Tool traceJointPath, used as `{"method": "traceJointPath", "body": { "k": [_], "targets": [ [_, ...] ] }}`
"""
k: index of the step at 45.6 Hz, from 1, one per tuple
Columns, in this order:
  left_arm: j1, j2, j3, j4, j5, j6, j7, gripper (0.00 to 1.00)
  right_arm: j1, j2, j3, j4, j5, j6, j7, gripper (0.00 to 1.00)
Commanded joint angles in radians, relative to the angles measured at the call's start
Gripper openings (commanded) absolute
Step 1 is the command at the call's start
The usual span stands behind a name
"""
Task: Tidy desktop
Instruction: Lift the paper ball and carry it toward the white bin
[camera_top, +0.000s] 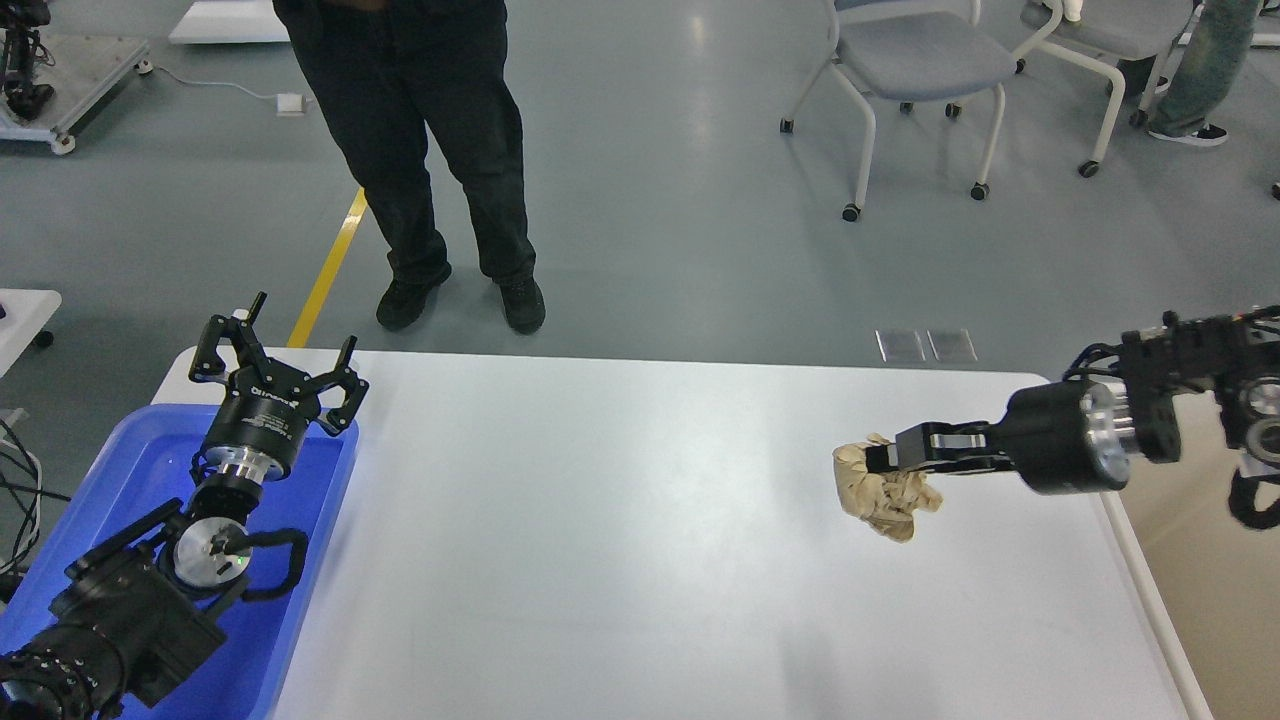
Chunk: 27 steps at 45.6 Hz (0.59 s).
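The white desktop (640, 520) fills the middle of the head view. A crumpled beige paper wad (885, 490) is at its right side, pinched in my right gripper (880, 458), which comes in from the right and is shut on it; the wad is held clear of the tabletop. My left gripper (285, 360) is open and empty, raised over the far end of the blue tray (150, 470) at the desktop's left edge.
A person in black trousers and shoes (430, 150) stands just beyond the far edge of the table. Wheeled chairs (910, 70) stand at the back right. A beige surface (1210, 590) lies right of the table. A yellow floor line (330, 265) runs behind the tray.
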Motion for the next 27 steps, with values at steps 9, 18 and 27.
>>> {"method": "traceJointPath", "body": {
  "k": [9,18,27],
  "targets": [
    [0.001,-0.001,0.000,0.000,0.000,0.000,0.001,1.00,0.186,-0.199,-0.019,0.020,0.186,0.065,-0.045,0.00],
    [0.001,0.001,0.000,0.000,0.000,0.000,0.001,1.00,0.184,-0.271,-0.087,-0.137,0.188,-0.009,-0.038,0.00],
    [0.001,0.001,-0.001,0.000,0.000,0.000,-0.001,1.00,0.146,-0.295,-0.153,-0.394,0.183,-0.083,0.016,0.00]
  ]
}}
